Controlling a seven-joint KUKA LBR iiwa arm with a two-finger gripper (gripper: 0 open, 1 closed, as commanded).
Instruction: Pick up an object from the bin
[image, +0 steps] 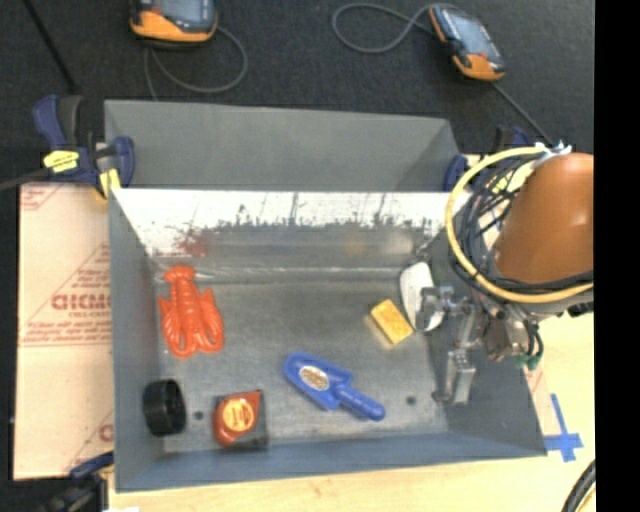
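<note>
My gripper hangs low over the right end of the bin, close to the right wall. A white rounded thing lies just to its upper left, touching or nearly touching the gripper's metal parts. A small yellow block sits a little further left on the bin floor. A blue tool with a long handle lies left of the gripper near the front, well apart from it.
An orange lobster toy lies at the left. A black cylinder and an orange and black tape measure sit in the front left corner. The arm's orange dome and cables overhang the bin's right rim.
</note>
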